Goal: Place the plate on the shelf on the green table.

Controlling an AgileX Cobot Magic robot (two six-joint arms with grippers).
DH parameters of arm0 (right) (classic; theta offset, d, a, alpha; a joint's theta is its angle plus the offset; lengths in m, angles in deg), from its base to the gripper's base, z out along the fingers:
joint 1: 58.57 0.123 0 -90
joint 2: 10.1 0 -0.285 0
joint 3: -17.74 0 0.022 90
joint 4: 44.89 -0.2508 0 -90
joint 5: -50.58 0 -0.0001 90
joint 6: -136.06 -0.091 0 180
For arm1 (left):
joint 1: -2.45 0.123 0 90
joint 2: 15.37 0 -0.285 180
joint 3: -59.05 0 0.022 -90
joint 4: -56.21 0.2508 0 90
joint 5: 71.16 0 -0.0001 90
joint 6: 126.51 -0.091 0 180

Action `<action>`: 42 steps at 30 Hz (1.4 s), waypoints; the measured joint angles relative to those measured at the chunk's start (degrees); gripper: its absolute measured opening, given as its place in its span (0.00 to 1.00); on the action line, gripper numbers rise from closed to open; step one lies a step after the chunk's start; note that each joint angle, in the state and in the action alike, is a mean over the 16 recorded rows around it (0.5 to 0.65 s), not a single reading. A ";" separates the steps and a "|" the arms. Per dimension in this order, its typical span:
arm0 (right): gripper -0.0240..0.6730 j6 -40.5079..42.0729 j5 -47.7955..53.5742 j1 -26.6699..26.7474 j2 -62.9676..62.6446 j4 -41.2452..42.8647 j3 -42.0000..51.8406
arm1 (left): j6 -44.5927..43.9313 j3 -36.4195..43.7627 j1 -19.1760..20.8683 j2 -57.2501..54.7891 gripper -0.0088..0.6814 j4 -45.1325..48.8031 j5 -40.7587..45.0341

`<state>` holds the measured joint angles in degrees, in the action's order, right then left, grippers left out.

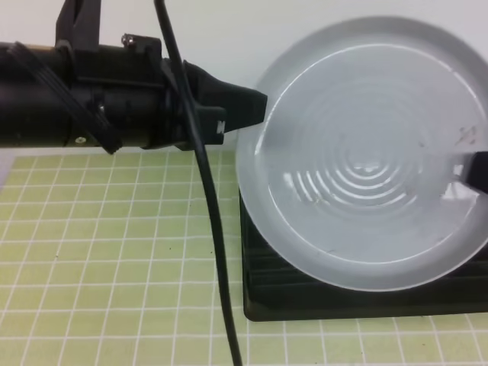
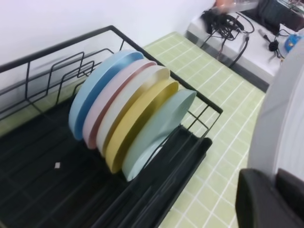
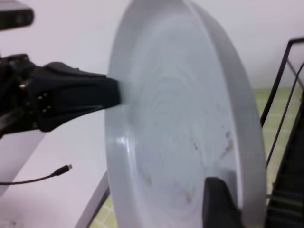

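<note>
I see the plate (image 1: 366,152) held upright above the shelf (image 1: 305,301), my left gripper (image 1: 255,107) clamped on its rim; the right gripper (image 3: 216,202) stands apart around the opposite edge. In the shelf, five coloured plates (image 2: 128,114) fill the slots; beyond lies the green table (image 1: 114,252).

High view looks down closely, wrist views flank shared plate (image 1: 366,160)

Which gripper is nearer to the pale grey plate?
Neither: both touch it. The left gripper is shut on the plate's left rim, and a finger of the right gripper, open wide, lies against the opposite rim.
</note>
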<state>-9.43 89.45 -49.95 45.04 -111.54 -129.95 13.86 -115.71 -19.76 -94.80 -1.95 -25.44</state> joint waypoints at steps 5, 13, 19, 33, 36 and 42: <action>0.38 4.25 1.78 0.00 2.56 -3.11 0.00 | -0.78 0.00 0.00 -0.22 0.01 -0.53 0.32; 0.12 15.96 3.09 -0.01 5.21 -6.45 0.00 | -0.26 0.00 0.06 -0.51 0.17 1.06 1.19; 0.03 26.44 -1.36 -0.06 5.77 -4.46 0.00 | 0.52 0.00 0.11 -0.55 0.40 1.99 2.52; 0.03 44.10 -19.37 -0.17 5.94 30.06 -0.35 | 1.28 0.00 0.13 0.02 0.42 4.23 4.30; 0.03 46.17 -19.41 -0.17 6.31 38.44 -1.16 | 1.28 0.00 0.13 0.09 0.30 5.00 3.88; 0.03 46.47 -12.70 -0.17 9.05 49.63 -5.89 | 1.28 0.00 0.13 0.06 0.10 6.26 3.41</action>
<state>37.05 76.75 -50.12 54.09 -61.91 -135.84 15.14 -115.71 -19.63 -94.74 4.31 -22.02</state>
